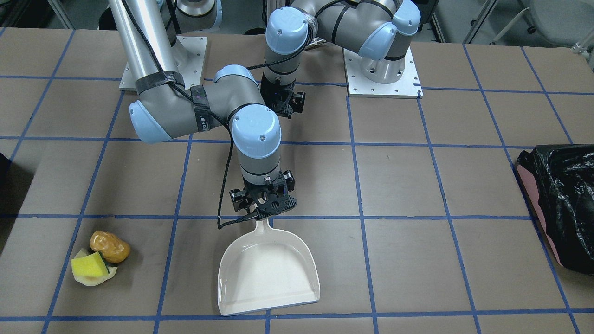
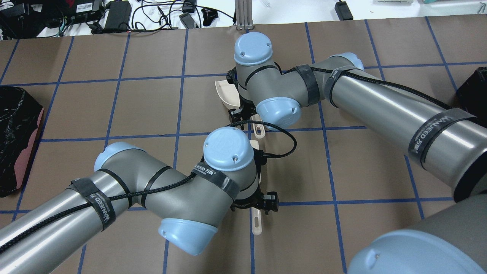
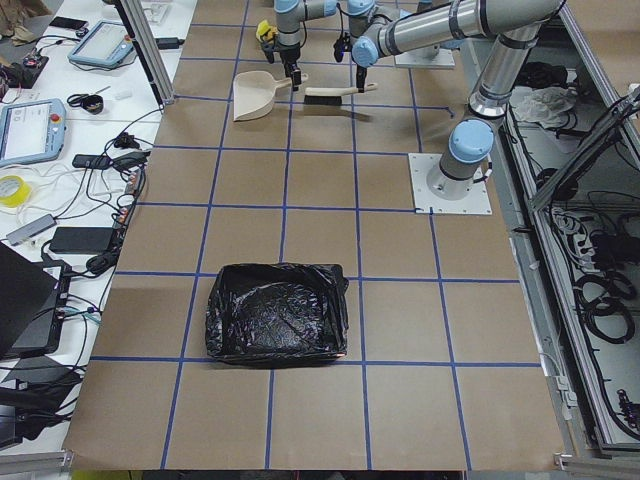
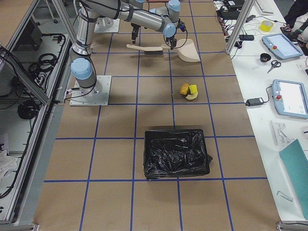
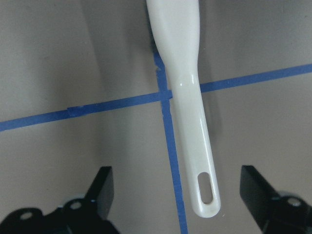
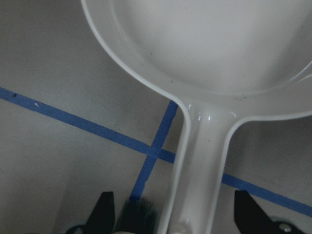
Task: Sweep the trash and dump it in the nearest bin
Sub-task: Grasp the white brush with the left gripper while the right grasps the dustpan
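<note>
On the brown table (image 1: 417,185), toward the robot's right side, the trash (image 1: 100,260) lies as one small pile. It has a glossy golden-brown lump (image 1: 110,246) like a potato, a yellow sponge (image 1: 88,266) with a green backing, and a pale yellowish scrap (image 1: 95,279) under the sponge. The sponge touches the lump. In the front view the lump's long axis runs slantwise, from upper left to lower right. Seen from the right side camera, the pile is between the white dustpan (image 1: 269,273) and a bin (image 4: 177,154) lined with a black bag, apart from both.

The dustpan lies flat, its handle toward the robot and its mouth away from it. The right gripper (image 1: 267,206) hangs over this handle. Its fingers (image 6: 105,212) are spread wide on both sides of the handle and do not touch it. The left gripper (image 5: 180,195) is spread wide too, with the handle of a white brush (image 4: 147,48) between its fingers, not touched. Both grippers hold nothing.
</note>
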{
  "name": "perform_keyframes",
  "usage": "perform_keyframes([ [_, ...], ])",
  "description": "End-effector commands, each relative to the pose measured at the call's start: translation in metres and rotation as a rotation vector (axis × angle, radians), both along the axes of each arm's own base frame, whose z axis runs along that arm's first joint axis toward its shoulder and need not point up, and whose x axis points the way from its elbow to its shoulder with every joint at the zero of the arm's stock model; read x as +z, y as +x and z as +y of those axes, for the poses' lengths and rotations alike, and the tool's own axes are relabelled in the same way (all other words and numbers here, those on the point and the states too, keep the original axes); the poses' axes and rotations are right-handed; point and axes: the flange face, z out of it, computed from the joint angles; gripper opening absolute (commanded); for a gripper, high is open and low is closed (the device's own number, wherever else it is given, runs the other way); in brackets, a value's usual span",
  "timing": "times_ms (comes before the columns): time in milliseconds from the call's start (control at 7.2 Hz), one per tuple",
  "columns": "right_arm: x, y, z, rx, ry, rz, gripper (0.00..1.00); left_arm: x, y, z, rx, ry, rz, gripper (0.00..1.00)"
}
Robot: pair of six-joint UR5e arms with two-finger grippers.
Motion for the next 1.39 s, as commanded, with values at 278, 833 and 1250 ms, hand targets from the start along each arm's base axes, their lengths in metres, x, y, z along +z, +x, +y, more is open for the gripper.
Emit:
perform_keyframes([
  [278, -0.005, -0.003, 0.006, -0.013, 0.006, 0.022, 0.65, -0.027, -0.025, 0.023, -0.025, 0.034, -0.039, 0.83],
  [833, 0.005, -0.003, 0.005, -0.07, -0.007, 0.017, 0.08, -0.035, -0.024, 0.03, 0.004, 0.064, -0.053, 0.45],
  [1250, 0.029, -0.014, 0.0, -0.107, -0.058, 0.022, 0.0, -0.025, -0.025, 0.024, 0.051, 0.041, -0.059, 0.0],
])
